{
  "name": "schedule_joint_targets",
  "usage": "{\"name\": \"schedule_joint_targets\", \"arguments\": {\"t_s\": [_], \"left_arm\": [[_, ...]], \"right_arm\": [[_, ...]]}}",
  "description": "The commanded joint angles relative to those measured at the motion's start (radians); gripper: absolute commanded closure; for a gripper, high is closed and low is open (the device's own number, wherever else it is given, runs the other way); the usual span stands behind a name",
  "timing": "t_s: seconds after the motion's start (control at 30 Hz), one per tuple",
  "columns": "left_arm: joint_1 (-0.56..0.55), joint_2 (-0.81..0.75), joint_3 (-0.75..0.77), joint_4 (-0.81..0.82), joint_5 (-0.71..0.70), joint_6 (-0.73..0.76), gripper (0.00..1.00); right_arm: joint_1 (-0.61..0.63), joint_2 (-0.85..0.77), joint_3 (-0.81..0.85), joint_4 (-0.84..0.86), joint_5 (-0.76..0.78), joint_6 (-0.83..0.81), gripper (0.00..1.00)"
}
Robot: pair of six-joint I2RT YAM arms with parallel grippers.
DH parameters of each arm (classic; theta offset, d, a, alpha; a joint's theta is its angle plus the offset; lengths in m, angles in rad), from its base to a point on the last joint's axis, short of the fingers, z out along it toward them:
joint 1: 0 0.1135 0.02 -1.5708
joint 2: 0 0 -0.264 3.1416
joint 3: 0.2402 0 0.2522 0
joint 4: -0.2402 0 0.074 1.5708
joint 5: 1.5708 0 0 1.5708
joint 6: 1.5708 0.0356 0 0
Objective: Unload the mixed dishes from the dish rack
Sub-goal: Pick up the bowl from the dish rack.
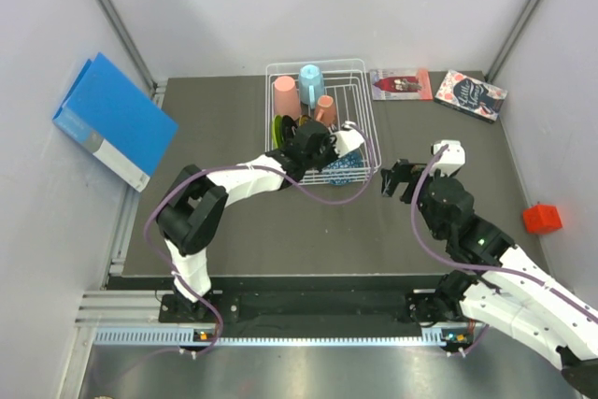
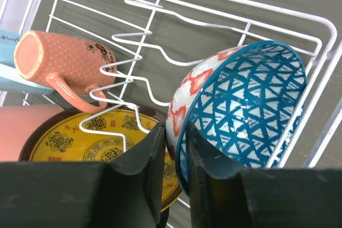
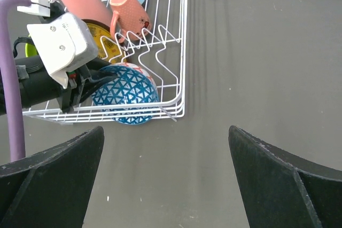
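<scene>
left gripper (image 2: 175, 138) tight on rim of blue patterned bowl (image 2: 251, 100) in dish rack (image 1: 353, 91)

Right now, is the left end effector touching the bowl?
Touching. The left wrist view shows the rim of the bowl pinched inside the left end effector, with no gap on either side.

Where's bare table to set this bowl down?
Bare: between the dish rack and the blue binder; the strip in front of the rack; and right of it below the books, though the right fingers hang there. Inside the rack is crowded.
</scene>
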Motion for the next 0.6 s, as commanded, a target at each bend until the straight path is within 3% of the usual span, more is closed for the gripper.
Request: {"name": "schedule_joint_targets", "arguments": {"t_s": [0.0, 0.03, 0.07, 0.13, 0.57], "left_arm": [[-0.002, 0.011, -0.009, 0.102, -0.019, 0.003, 0.79], [-0.002, 0.016, -0.009, 0.102, -0.018, 0.004, 0.81], [-0.002, 0.017, -0.009, 0.104, -0.018, 0.004, 0.91], [-0.003, 0.011, -0.013, 0.104, -0.016, 0.001, 0.99], [-0.026, -0.136, -0.053, 0.129, -0.016, 0.009, 1.00]], "right_arm": [[-0.001, 0.021, 0.000, 0.044, 0.001, 0.007, 0.00], [-0.001, 0.030, 0.000, 0.044, -0.002, 0.005, 0.00], [-0.002, 0.032, 0.000, 0.044, -0.002, 0.008, 0.00], [-0.001, 0.036, 0.003, 0.043, -0.002, 0.008, 0.00], [-0.001, 0.042, -0.014, 0.056, -0.010, 0.031, 0.00]]}}
